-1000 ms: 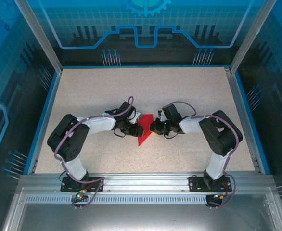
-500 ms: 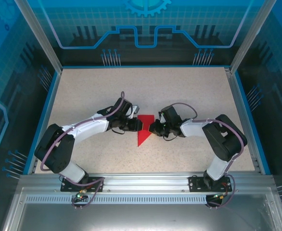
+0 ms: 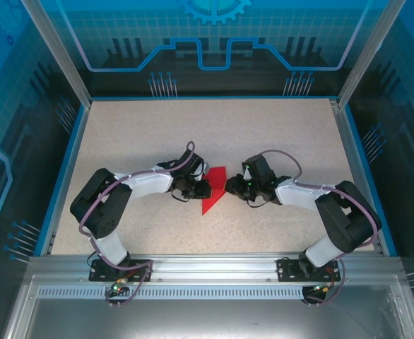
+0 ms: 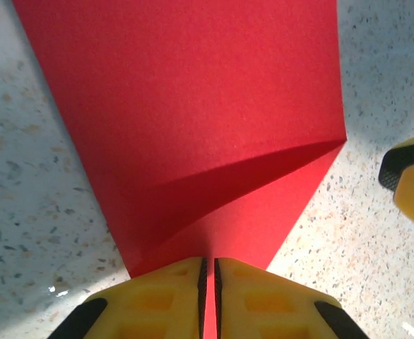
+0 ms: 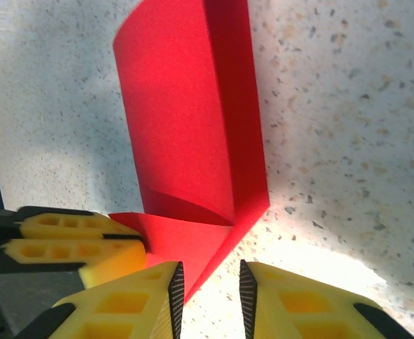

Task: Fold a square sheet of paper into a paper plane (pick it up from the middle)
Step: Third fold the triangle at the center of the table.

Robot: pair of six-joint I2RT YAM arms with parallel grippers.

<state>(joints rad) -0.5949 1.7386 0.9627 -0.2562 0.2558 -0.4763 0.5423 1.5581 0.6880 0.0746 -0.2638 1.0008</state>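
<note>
Since the frame half a second back, the left arm's elbow has drawn in and up from its stretched-out pose. The right arm's elbow has swung further out to its own side. The far edge of the red sheet [image 3: 211,202] read flat then; now it still does.

Red sheet: lies near the middle of the worktop [image 3: 278,134], between the two wrists. It is partly folded, with a pointed tip toward the arm bases. On the left wrist view one flap lifts off the layer beneath and throws a curved shadow across it. On the right wrist view the same flap stands up in a curl.

Left pincer [image 3: 206,188]: at the sheet's left edge. On its own camera the two yellow fingers [image 4: 157,296] sit almost together, with red paper running into the thin slit between them. I read this as closed, gripping the sheet's edge.

Right pincer [image 3: 229,187]: at the sheet's right edge, facing the left one across the paper. On its own camera the jaws stand a little apart. The sheet's near corner reaches the mouth of the gap beside the left-hand finger [image 5: 122,311]. I see no clamp on the paper.
</note>
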